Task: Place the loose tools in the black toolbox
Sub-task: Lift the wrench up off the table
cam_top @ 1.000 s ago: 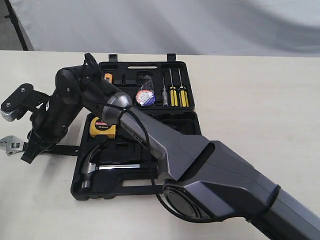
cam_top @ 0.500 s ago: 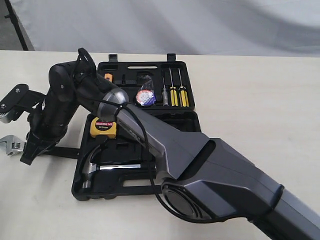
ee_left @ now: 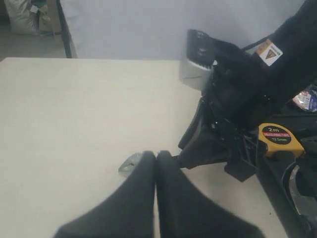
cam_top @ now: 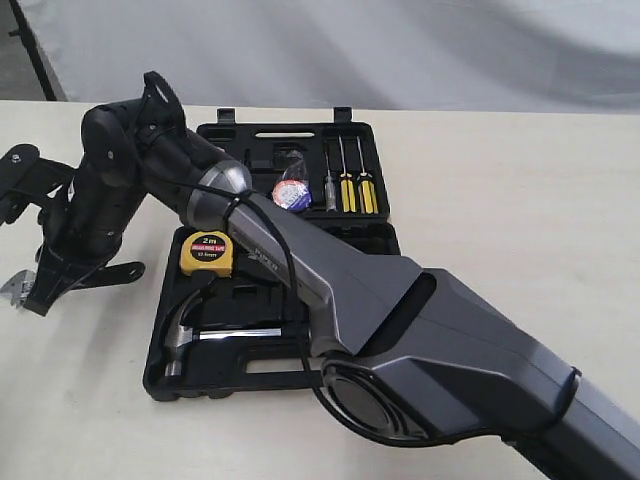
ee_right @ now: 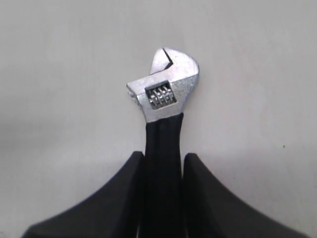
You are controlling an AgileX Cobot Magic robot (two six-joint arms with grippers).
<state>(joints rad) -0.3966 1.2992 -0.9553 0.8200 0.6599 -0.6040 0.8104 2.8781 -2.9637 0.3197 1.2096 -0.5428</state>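
My right gripper [ee_right: 163, 159] is shut on the black handle of the silver adjustable wrench [ee_right: 166, 91], whose head points away from the fingers over the bare table. In the exterior view this gripper [cam_top: 40, 287] is left of the black toolbox [cam_top: 383, 150], with the wrench head [cam_top: 10, 290] at the frame's left edge. The hammer [cam_top: 185, 335] lies in the near half of the open toolbox. The tape roll [cam_top: 291, 193] sits in the far half. My left gripper [ee_left: 156, 157] is shut and empty, high above the table.
A yellow tape measure [cam_top: 207, 252] rests in the toolbox's near half, and yellow-handled screwdrivers [cam_top: 352, 188] are clipped in the far half. The long right arm [cam_top: 330, 280] stretches diagonally over the toolbox. Pale table [cam_top: 500, 200] extends to the right.
My right gripper has moved up with the wrench. The wrench's handle end now angles upward, and the tape measure is less covered by the arm.
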